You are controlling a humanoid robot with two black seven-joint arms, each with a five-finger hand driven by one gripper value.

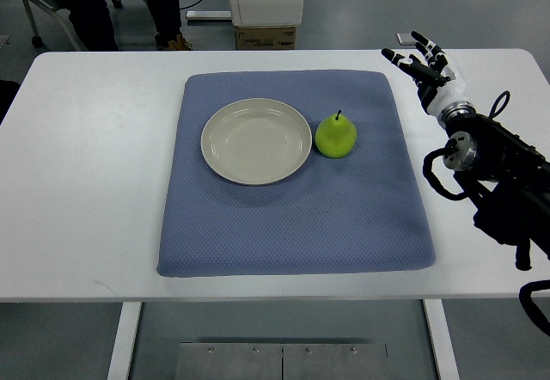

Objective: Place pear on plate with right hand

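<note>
A green pear [336,135] with a dark stem stands upright on the blue mat [292,217], just right of the plate and almost touching its rim. The cream plate [256,140] lies on the mat's upper middle and holds nothing. My right hand [423,65] hovers over the table's far right corner, beyond the mat's upper right corner, well right of the pear. Its fingers are spread and hold nothing. Its black arm comes in from the right edge. The left arm does not show.
The white table [86,182] carries the mat. Past its far edge stand a white pedestal with a cardboard box [265,36], a chair and a person's legs [163,10]. Black cables loop beside my right forearm [447,178].
</note>
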